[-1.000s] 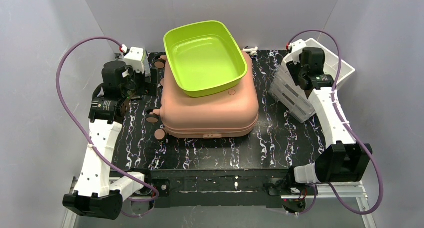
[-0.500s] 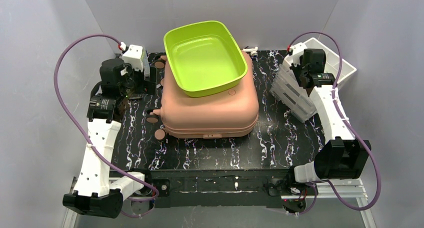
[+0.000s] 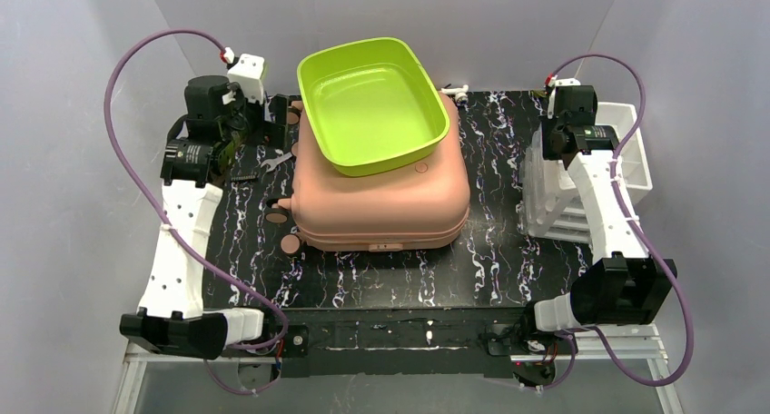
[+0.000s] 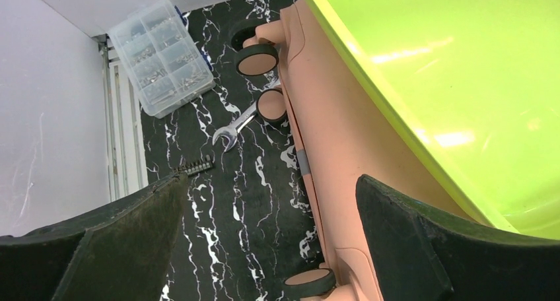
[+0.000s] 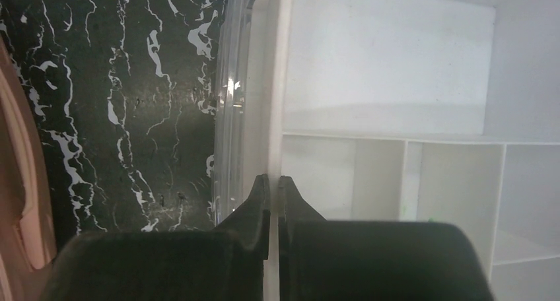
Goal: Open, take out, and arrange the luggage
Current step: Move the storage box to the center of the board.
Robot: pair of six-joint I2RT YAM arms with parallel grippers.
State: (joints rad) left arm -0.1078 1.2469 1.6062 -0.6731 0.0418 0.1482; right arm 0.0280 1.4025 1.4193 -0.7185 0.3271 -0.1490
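**Salmon-pink luggage, shut, mid-tabletop — green tray on its lid**

Top view: the luggage (image 3: 381, 196) lies flat at the centre of the black marbled tabletop (image 3: 508, 251), with its shell closed. A lime-green tray (image 3: 372, 101) sits on its far half and overhangs the far edge. A white drawer organizer (image 3: 626, 151) stands at the right edge, well apart from the luggage. Both tools are largely masked by their own wrists in this view.

Left wrist view only: the left tool (image 4: 271, 208) has its jaws spread wide and grips nothing. It hangs over the luggage's left flank, where the wheels (image 4: 256, 59) show. Also visible here are a clear lidded parts box (image 4: 160, 58) at the tabletop's far-left corner, a wrench (image 4: 234, 128) just beside the wheels, and a short dark bit strip (image 4: 198, 166) near it.

Right wrist view only: the right tool (image 5: 273, 182) is pinched tight on the organizer's thin upright wall — white compartments to one side, bare tabletop to the other.
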